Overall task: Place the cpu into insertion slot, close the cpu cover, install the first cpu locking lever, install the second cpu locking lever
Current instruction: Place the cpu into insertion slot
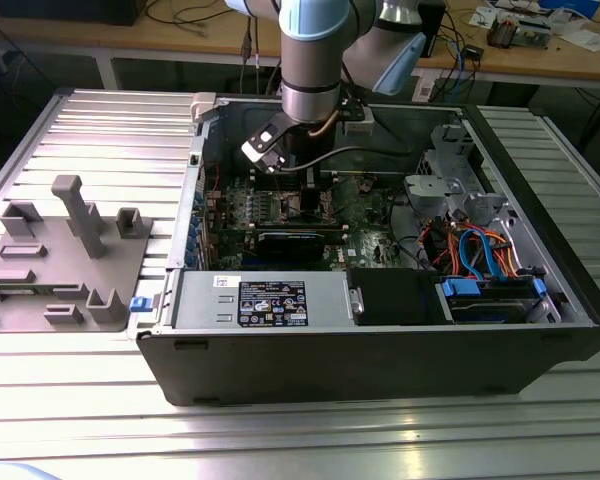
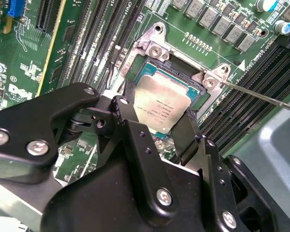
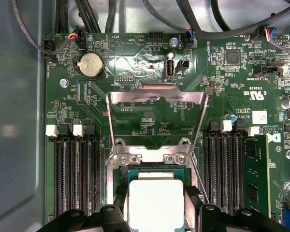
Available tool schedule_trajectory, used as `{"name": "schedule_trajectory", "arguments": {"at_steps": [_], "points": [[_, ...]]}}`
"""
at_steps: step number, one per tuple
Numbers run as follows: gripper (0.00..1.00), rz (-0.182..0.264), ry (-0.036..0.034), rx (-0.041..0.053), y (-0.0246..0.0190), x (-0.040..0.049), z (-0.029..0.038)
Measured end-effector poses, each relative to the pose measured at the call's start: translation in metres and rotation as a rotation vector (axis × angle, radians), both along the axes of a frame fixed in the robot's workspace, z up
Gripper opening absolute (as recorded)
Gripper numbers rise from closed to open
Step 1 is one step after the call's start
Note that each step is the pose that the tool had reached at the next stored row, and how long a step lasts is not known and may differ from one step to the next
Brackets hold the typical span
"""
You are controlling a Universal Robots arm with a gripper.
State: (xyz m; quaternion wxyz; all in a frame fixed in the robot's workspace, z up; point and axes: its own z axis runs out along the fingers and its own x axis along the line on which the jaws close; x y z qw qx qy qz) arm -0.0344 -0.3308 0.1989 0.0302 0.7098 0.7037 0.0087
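Spread across the whole exterior view, a ribbed metal bench (image 1: 80, 130), bearing an open computer case (image 1: 380, 350) at centre and a grey fixture block (image 1: 70, 250) at the exterior view's left. Reaching down from the upper middle of that view into the case, the arm (image 1: 310, 60). Beneath it, in both wrist views, a green circuit board (image 3: 232, 77). Standing flipped back and open beyond the socket, the cpu cover (image 3: 157, 94). Inside the silver frame of the insertion slot (image 2: 179, 75), the cpu (image 2: 162, 101), metal top up, pinched on two opposite edges by the black fingers (image 2: 186, 137), set narrow around it. Cannot tell whether fully seated or just resting over the slot. Swung clear beside the socket, a thin wire locking lever (image 2: 261, 96). Main risk, as a judgement: letting go with the chip skewed or a corner riding the frame, bending contacts underneath or leaving it proud. Likely causes: slight tilt in the grip, or sideways drag on opening. Second risk: fingertips catching the frame or nudging the chip out of register on lifting away. Further risk: the cover pressed onto a badly seated chip, jamming or scratching it.
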Motion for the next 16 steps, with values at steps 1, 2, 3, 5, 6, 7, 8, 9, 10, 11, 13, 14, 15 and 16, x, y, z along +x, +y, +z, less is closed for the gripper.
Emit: {"name": "schedule_trajectory", "arguments": {"at_steps": [1,2,3,5,6,7,8,9,10,11,13,14,15,16], "points": [[0.54,0.0,0.0,0.0016,0.0,0.0,-0.0004],[0.54,0.0,0.0001,0.0025,0.0,-0.0001,-0.0007],[0.54,0.0,0.0003,0.0023,-0.0001,-0.0001,-0.001],[0.54,0.0,0.0003,0.0023,-0.0001,-0.0001,-0.0018],[0.54,0.0,0.0003,0.0023,0.0,-0.0001,-0.0019],[0.54,0.0,0.0002,0.0024,0.0,-0.0001,-0.002],[0.54,0.0,0.0003,0.0023,0.0,-0.0001,-0.0021],[0.54,0.0,0.0003,0.0024,0.0,-0.0001,-0.0024],[0.54,0.0,0.0001,0.0024,0.0,0.0,-0.0025],[0.54,0.0,0.0002,0.0024,0.0,-0.0001,-0.0027],[0.55,0.0,-0.0007,0.0042,0.0002,0.0001,-0.0035],[0.55,0.0,-0.0004,0.0035,0.0002,0.0001,-0.0035],[0.62,0.0,-0.0002,0.003,0.0001,0.0,-0.0034],[0.62,0.0,0.0001,0.0026,0.0,0.0,-0.0034]]}}
